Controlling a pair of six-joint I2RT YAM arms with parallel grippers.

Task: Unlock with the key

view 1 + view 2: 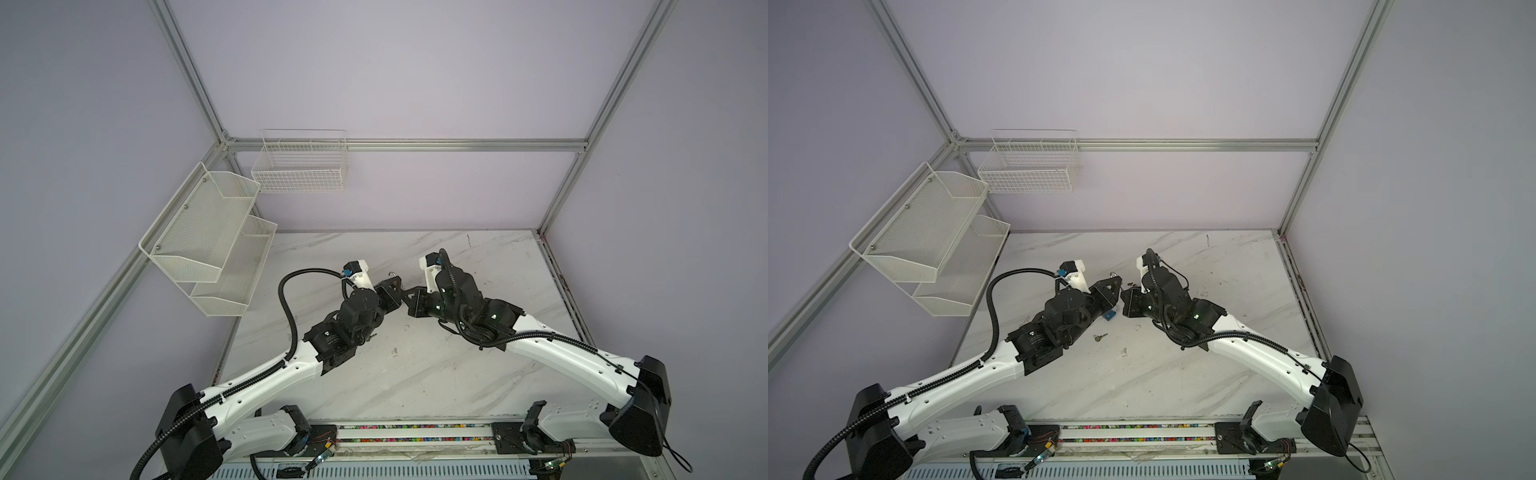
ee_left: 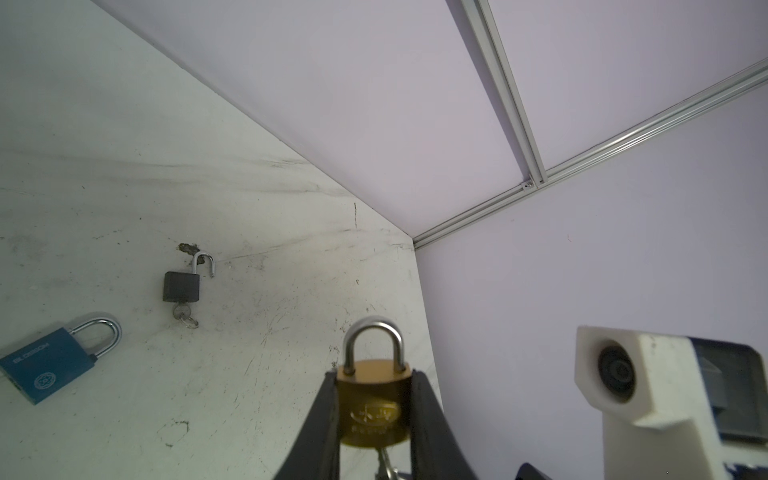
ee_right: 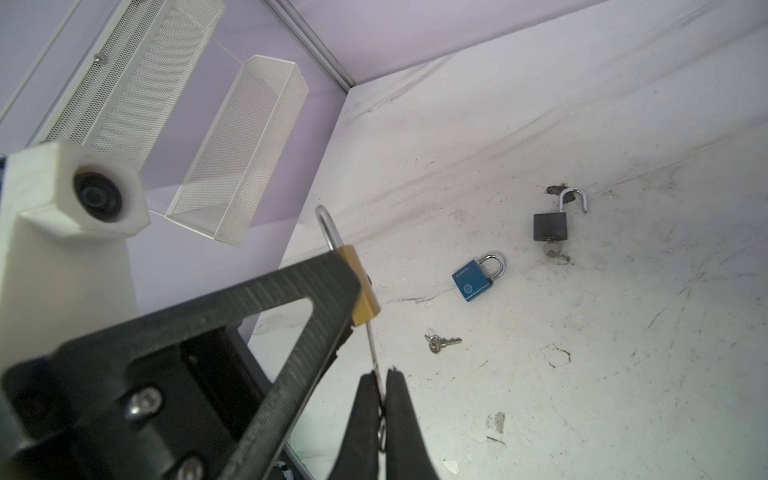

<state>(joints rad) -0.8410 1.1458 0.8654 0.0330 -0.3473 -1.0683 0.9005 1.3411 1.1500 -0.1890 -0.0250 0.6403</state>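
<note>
1. Padlock (image 2: pixel 374 411), brass: held clear of the table (image 3: pixel 623 374), body clamped between the jaws of the left gripper (image 2: pixel 374 376). The jaws stand only as wide as the body. Its shackle (image 2: pixel 374 340) sits in both holes, so it is not yet unlocked. Gripping the body leaves the keyhole end bare and facing the other arm.
2. Key (image 3: pixel 372 349): the blade runs into the lock's underside; how deep cannot be told. Its head is pinched in the right gripper (image 3: pixel 381 374), jaws all but closed on the thin metal.
3. Purpose, judged: one arm braces the lock so the other can twist; the turn is the step in hand.
4. Blue padlock (image 3: pixel 473 282): flat on the table, shackle closed, well apart from the grippers.
5. Black padlock (image 3: pixel 550 226): beyond the blue one, shackle sprung open, its own key in the keyhole.
6. Loose key (image 3: pixel 442 343): on the table near the blue padlock, not touching it.
</note>
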